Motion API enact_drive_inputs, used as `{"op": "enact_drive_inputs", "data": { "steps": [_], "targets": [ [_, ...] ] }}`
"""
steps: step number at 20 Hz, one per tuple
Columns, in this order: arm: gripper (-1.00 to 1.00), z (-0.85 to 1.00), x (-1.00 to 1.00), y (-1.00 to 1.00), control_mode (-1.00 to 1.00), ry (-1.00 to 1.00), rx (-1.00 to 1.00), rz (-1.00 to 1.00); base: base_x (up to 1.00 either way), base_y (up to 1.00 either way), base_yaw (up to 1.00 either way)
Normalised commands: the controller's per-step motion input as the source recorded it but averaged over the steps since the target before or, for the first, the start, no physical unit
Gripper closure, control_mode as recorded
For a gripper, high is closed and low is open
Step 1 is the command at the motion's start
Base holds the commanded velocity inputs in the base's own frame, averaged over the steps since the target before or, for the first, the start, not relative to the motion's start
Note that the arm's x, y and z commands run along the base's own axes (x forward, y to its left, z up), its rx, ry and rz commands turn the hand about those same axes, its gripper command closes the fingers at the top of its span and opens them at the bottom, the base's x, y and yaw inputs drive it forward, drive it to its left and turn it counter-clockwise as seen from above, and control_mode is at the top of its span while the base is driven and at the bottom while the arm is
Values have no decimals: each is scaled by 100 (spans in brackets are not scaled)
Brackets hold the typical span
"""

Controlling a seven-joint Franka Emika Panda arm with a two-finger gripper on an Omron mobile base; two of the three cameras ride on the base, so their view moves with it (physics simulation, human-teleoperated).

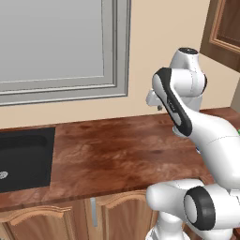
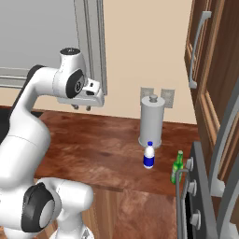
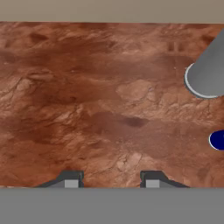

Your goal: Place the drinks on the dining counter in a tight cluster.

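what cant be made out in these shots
- Green bottle, right base view: part of it sits behind the stove's handle.
- White bottle, hand view: cut off by the right edge, just a blue sliver.
- Paper-towel roll, hand view: cut off by the right edge.
- Sink, left base view: cut off by the left edge.
- Gripper: nothing between its fingertips; it is open.

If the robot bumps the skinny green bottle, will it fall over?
Probably yes. The green bottle looks tall and slim with a small base, so a sideways nudge could tip it. It also stands near the counter's front edge beside the stove, so a fall might take it off. Once down, its round body would likely roll.
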Motion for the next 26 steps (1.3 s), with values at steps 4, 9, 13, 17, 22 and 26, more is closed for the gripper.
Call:
{"op": "enact_drive_inputs", "data": {
  "steps": [4,9,13,17,22,26],
  "targets": [
    [-100,0,-3,0,-100,0,0,0,0,0,0],
    [-100,0,0,0,-100,0,0,0,0,0,0],
    [-100,0,-2,0,-100,0,0,0,0,0,0],
    [-100,0,-27,0,-100,0,0,-17,0,0,0],
    [-100,0,-16,0,-100,0,0,-18,0,0,0],
    [-100,0,-3,0,-100,0,0,-4,0,0,0]
  ]
}}
